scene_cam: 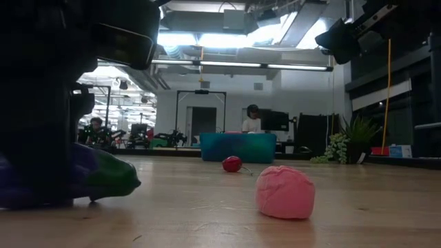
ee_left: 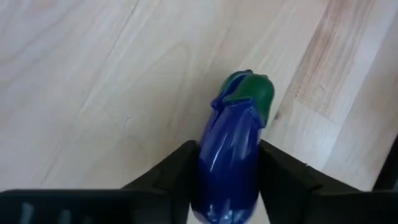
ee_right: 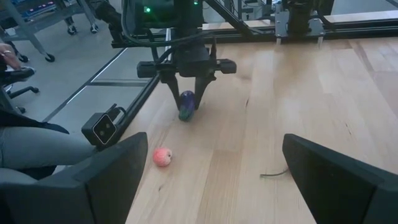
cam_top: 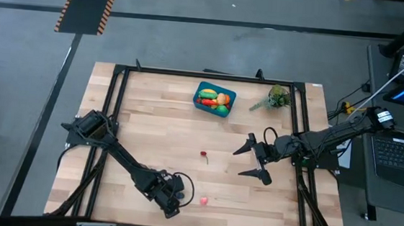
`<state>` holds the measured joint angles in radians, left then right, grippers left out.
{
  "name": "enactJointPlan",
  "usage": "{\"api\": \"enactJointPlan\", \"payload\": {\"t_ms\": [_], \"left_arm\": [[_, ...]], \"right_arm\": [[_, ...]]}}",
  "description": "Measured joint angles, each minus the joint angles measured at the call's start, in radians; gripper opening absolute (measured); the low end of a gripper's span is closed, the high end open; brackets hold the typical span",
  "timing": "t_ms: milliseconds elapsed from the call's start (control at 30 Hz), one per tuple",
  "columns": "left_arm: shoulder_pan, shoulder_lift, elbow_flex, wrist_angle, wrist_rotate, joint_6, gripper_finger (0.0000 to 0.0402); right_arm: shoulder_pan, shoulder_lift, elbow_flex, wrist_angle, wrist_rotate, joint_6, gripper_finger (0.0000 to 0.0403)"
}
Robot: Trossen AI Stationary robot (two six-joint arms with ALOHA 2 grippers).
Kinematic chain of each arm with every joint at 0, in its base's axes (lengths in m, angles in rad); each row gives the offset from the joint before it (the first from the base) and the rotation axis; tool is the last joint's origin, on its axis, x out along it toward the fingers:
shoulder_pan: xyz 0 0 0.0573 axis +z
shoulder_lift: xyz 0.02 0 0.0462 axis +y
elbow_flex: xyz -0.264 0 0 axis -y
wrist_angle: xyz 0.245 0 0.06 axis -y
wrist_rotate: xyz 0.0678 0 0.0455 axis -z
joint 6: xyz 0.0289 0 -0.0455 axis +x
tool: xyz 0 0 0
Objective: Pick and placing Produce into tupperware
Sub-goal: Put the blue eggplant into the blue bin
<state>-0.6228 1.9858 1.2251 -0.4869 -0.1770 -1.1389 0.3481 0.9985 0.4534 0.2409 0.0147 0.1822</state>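
left end effector [ee_right: 187,93] closed around purple eggplant [ee_left: 231,155], near front edge of surface [cam_top: 157,135] | overhead hides eggplant | right end effector [cam_top: 254,160] open, right side

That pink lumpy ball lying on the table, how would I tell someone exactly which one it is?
Start at the wooden table and go to its near edge, where the left gripper stands over a purple eggplant. Just beside them, lying free on the wood, is the pink ball. It is paler and bumpier than the small red fruit farther up the table toward the blue tub.
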Motion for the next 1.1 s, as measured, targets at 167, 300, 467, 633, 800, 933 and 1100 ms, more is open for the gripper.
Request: {"api": "enactJointPlan", "payload": {"t_ms": [167,300,467,633,800,933,1100], "left_arm": [[0.001,0.000,-0.001,-0.002,0.000,-0.003,0.0116],[0.001,0.000,-0.001,-0.002,0.000,-0.002,0.0116],[0.001,0.000,-0.002,0.000,0.001,0.022,0.0116],[0.001,-0.015,-0.003,0.004,0.006,0.073,0.0114],[0.002,-0.046,-0.008,-0.011,0.002,0.113,0.0109],[0.003,-0.093,-0.008,-0.023,-0.037,0.141,0.0104],[0.002,-0.160,-0.008,-0.061,-0.099,0.168,0.0104]], "right_arm": [[0.000,0.000,0.000,0.000,0.000,0.000,0.0375],[0.000,0.000,0.000,0.000,0.000,0.000,0.0375],[0.000,0.000,0.000,0.000,0.000,0.000,0.0375],[0.000,0.000,0.000,0.000,0.000,0.000,0.0375],[0.000,0.000,0.000,0.000,0.000,0.001,0.0375],[0.000,0.000,0.000,-0.001,0.000,0.001,0.0375],[0.001,0.001,0.000,-0.017,0.000,0.008,0.0375]]}}
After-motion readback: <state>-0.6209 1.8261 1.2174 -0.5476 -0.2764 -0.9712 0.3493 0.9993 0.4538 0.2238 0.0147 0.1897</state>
